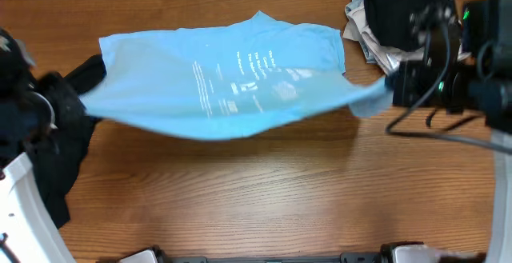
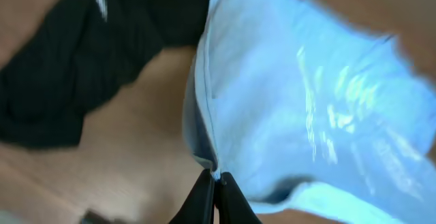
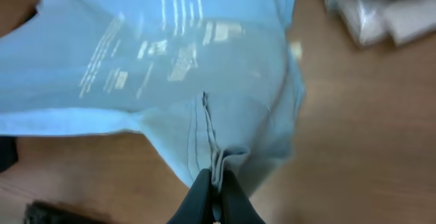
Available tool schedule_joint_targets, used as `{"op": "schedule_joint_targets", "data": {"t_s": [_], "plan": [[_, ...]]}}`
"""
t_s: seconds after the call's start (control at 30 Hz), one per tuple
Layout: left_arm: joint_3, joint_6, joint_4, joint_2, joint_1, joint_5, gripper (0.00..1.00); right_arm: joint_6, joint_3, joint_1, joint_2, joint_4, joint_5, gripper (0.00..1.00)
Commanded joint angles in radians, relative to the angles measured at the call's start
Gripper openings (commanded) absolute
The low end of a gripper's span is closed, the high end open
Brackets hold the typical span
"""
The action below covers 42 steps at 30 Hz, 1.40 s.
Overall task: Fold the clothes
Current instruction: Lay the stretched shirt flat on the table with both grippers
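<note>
Overhead, you have the light blue shirt [image 1: 224,75] stretched across the back of the wooden table [image 1: 264,199], white print facing up and held at both ends. A black garment [image 1: 86,75] lies crumpled by its left end. A heap of rumpled clothes [image 1: 360,27] sits just beside its right end. Your left gripper [image 2: 215,183] is pinched tight on a hem, and your right gripper [image 3: 216,186] is clamped on bunched seam fabric.

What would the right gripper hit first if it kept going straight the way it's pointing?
Probably the blue T-shirt that it is pinching: the right gripper points along the cloth stretched ahead of it. Depth beyond that is unclear.
</note>
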<state>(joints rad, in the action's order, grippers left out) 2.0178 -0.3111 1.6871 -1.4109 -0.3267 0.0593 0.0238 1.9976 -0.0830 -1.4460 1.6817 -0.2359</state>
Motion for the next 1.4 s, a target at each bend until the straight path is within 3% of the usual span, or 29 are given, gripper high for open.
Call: {"op": "schedule_joint_targets", "data": {"t_s": [0.0,0.13,0.37,0.63,0.8,1.1,1.17,1.37], "plan": [[-0.19,-0.013,0.002,0.051,0.006,-0.018,0.04,0.019,-0.219,-0.001,0.109,-0.035,-0.001,0.04],[-0.332,-0.022,0.002,0.107,0.006,-0.023,0.04,0.072,-0.422,-0.001,0.222,-0.068,0.005,0.04],[-0.526,-0.157,0.002,0.247,0.006,-0.102,0.04,0.192,-0.68,-0.001,0.369,-0.089,0.044,0.04],[-0.674,-0.263,0.002,0.401,0.006,-0.13,0.04,0.27,-0.769,-0.001,0.462,-0.078,0.063,0.04],[-0.724,-0.371,-0.011,0.411,0.006,-0.277,0.04,0.273,-0.769,-0.001,0.483,-0.135,0.085,0.04],[-0.788,-0.378,-0.246,0.372,0.006,-0.281,0.04,0.233,-0.769,-0.002,0.258,-0.445,0.069,0.04],[-0.847,-0.379,-0.393,0.327,0.006,-0.278,0.04,0.173,-0.769,-0.003,0.135,-0.585,0.07,0.04],[-0.909,-0.378,-0.61,0.202,0.006,-0.277,0.04,0.151,-0.769,-0.002,-0.043,-0.825,0.071,0.04]]}}
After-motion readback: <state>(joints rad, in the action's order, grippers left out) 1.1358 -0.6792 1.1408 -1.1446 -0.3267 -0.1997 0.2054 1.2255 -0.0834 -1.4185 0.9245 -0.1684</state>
